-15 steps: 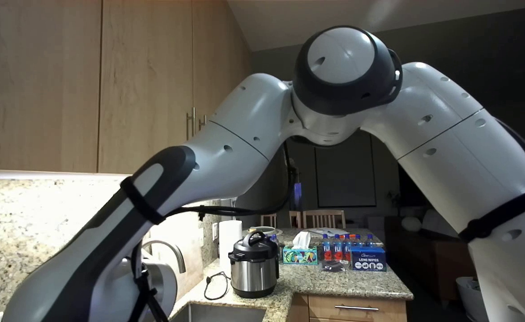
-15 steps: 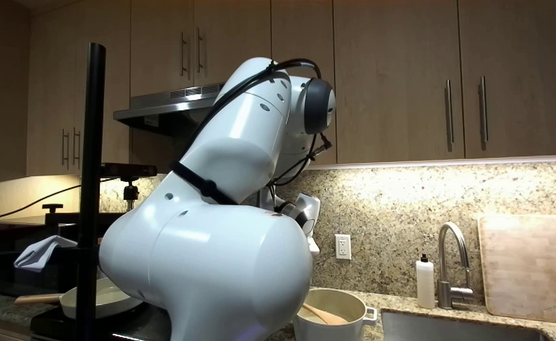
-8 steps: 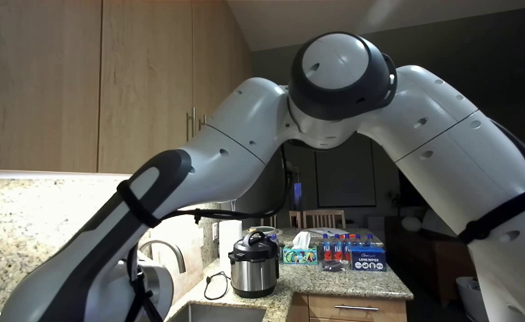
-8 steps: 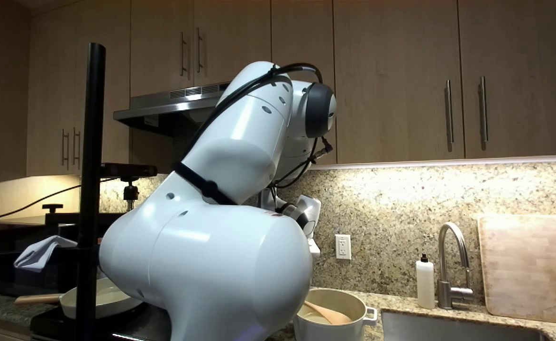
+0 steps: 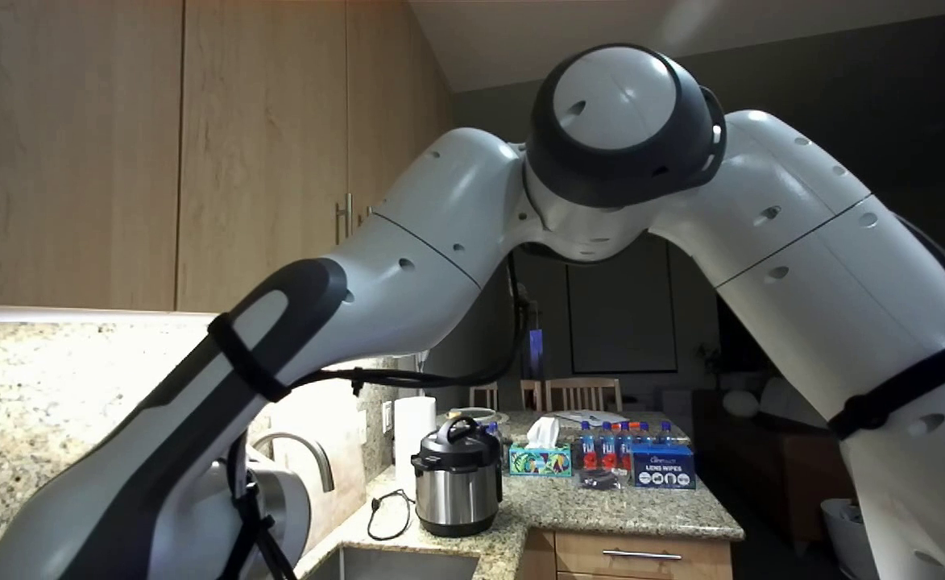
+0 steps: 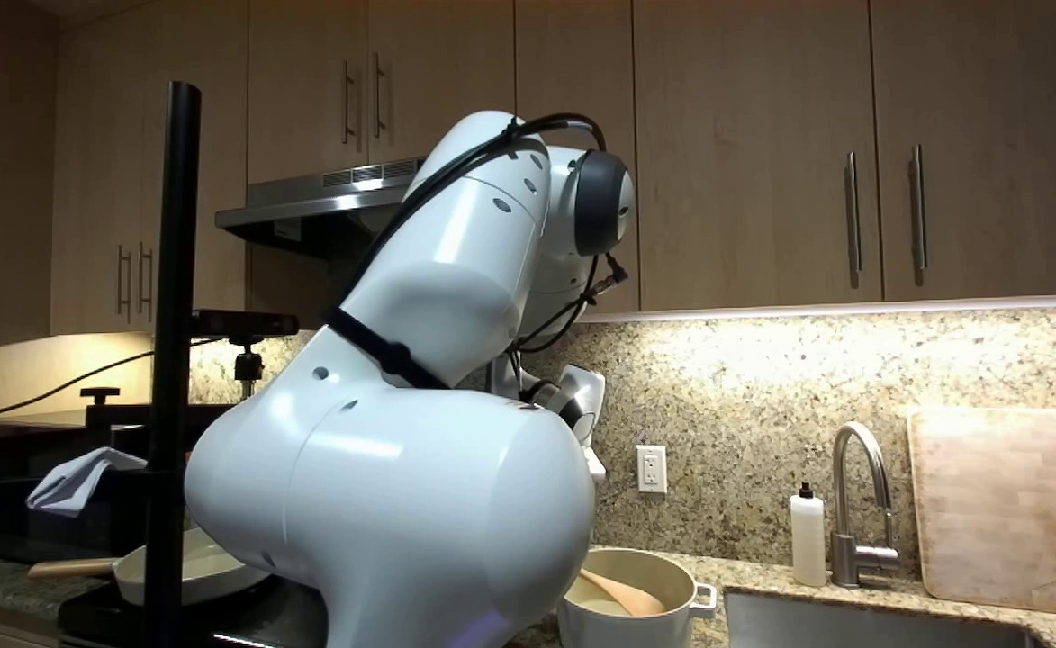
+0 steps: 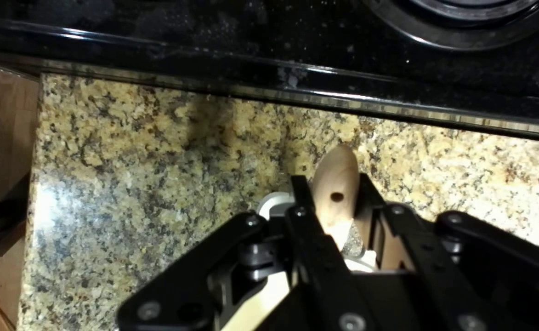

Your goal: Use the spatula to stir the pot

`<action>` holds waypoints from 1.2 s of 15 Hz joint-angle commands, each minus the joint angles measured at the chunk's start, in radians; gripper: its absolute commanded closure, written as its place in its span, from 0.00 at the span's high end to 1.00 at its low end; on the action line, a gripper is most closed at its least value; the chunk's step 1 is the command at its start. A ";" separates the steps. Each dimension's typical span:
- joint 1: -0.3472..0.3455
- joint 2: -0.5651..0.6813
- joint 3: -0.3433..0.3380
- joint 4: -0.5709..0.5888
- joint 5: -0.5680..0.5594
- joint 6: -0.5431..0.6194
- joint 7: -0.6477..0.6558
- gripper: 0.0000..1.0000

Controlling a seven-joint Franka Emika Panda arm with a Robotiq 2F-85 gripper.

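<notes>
In the wrist view, the end effector is closed on the spatula, fingers touching its wooden handle at nine and three o'clock; the handle's tip points to twelve, seen against the surface. In an exterior view, the pot sits between five and six o'clock, the spatula's blade inside aimed at four; the arm hides the end effector. In an exterior view, the forearm runs off-frame toward eight o'clock.
</notes>
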 commanded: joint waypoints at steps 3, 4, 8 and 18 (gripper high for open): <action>-0.061 -0.109 0.055 -0.079 0.052 -0.020 -0.164 0.09; -0.082 -0.120 0.071 -0.089 0.073 -0.014 -0.224 0.09; -0.226 -0.125 0.178 -0.108 0.228 -0.032 -0.485 0.09; -0.320 -0.219 0.080 -0.178 0.680 -0.275 -0.934 0.09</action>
